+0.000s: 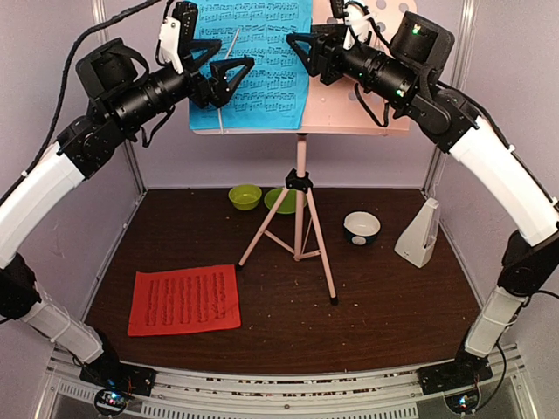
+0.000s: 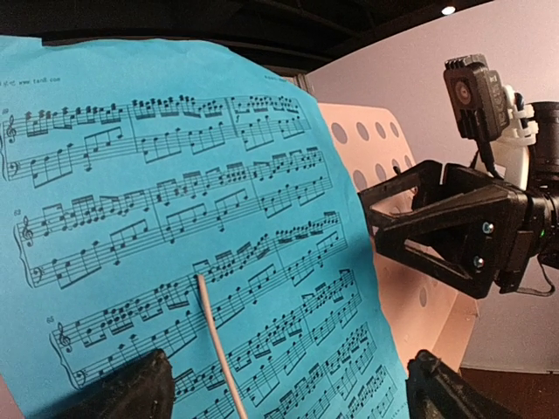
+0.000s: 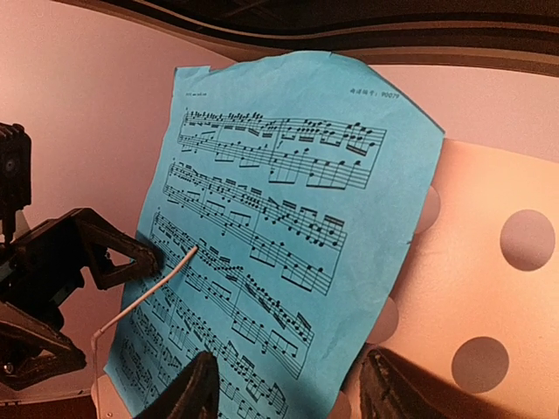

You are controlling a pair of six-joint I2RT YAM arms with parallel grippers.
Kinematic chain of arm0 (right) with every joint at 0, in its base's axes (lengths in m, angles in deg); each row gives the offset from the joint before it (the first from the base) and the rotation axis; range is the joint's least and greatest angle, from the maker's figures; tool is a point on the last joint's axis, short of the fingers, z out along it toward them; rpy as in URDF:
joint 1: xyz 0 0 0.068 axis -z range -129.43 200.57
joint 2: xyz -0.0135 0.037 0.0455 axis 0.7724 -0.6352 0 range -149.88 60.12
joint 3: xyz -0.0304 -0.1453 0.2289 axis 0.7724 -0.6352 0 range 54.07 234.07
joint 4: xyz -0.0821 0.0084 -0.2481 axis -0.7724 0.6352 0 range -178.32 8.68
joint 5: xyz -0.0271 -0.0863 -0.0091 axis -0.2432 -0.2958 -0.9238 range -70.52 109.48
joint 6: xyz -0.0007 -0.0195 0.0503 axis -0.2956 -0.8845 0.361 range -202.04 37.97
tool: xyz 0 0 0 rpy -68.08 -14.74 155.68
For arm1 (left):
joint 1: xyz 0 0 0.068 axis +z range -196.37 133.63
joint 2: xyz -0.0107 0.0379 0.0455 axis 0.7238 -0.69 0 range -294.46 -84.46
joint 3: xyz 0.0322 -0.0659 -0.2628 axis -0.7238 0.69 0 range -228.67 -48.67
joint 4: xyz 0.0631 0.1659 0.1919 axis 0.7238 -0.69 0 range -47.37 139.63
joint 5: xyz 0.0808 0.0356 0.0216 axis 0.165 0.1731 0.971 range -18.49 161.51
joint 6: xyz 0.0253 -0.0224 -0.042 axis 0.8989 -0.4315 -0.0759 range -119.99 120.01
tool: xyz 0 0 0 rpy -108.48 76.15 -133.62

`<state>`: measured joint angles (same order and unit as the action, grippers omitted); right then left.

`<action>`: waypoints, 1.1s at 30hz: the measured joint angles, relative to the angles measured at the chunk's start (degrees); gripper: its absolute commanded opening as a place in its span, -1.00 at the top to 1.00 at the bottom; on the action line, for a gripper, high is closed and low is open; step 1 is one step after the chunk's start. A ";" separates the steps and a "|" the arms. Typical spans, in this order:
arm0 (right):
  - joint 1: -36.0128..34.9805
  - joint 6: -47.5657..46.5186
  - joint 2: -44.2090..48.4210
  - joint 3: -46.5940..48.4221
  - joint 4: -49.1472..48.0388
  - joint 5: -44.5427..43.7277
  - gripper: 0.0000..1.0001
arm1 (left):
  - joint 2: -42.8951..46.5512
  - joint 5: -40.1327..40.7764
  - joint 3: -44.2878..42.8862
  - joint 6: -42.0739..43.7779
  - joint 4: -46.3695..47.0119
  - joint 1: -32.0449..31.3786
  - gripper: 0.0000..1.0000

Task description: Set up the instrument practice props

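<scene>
While the blue music sheet (image 1: 253, 87) leans on the pink music stand (image 1: 342, 110), left hand (image 1: 234, 54) and right hand (image 1: 300, 57) hover, fingers apart.
Next, likely: both hands pull away from the stand.

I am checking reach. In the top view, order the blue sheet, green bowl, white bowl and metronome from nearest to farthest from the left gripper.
1. Blue sheet, on the stand, beside the left gripper.
2. Green bowl, on the table, left of the stand.
3. White bowl, right of the stand.
4. Metronome, far right.
</scene>
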<state>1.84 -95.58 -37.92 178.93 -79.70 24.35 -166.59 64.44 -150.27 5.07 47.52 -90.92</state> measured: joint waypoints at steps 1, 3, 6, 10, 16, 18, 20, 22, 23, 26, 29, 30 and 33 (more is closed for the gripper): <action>0.00 -0.04 0.33 -0.28 -0.17 -0.04 -0.30 | 0.35 0.15 0.00 0.00 -0.31 0.00 -0.94; 0.00 -0.02 0.76 -0.59 -0.46 -0.22 -0.47 | 1.29 0.61 0.09 0.04 -1.05 0.00 -0.95; 0.00 0.15 1.49 -0.94 -0.76 -0.66 -0.66 | 3.37 1.42 0.81 0.04 -1.60 0.00 -0.95; 0.00 0.33 3.10 -2.27 -1.18 -1.25 -0.79 | 6.75 3.63 2.27 -0.50 -2.75 0.00 -0.95; 0.00 1.57 5.97 -3.28 -0.81 -1.97 -0.84 | 10.84 6.45 4.20 -5.75 -6.86 1.49 -0.95; 0.00 2.36 6.93 -3.28 0.02 -2.08 -0.87 | 12.26 7.37 5.90 -8.68 -8.24 3.04 -0.95; 0.00 3.37 8.28 -3.28 1.86 -2.14 -0.89 | 14.43 8.20 9.25 -12.83 -10.10 5.57 -0.95; 0.00 4.39 9.70 -3.67 3.15 -2.21 -0.91 | 16.68 8.76 12.83 -16.92 -11.74 8.35 -0.95; 0.00 4.96 10.86 -4.39 3.96 -2.25 -0.92 | 18.25 8.81 15.32 -19.39 -12.57 10.23 -0.95; 0.00 7.08 14.78 -7.48 5.92 -2.60 -0.95 | 22.99 7.61 22.73 -27.08 -15.30 17.05 -0.95; 0.00 9.46 19.04 -11.43 7.89 -3.28 -0.97 | 26.16 3.96 28.85 -34.71 -18.51 25.16 -0.96; 0.02 10.03 20.20 -12.57 8.41 -3.43 -0.98 | 26.69 2.47 30.53 -36.72 -18.86 27.71 -0.96; 0.00 12.26 23.91 -16.72 10.45 -3.91 -1.00 | 27.61 -3.76 38.36 -43.23 -21.51 36.65 -0.96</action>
<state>1.84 -83.31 -14.01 162.21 -69.25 20.43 -138.98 60.68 -111.91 -38.16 26.01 -54.27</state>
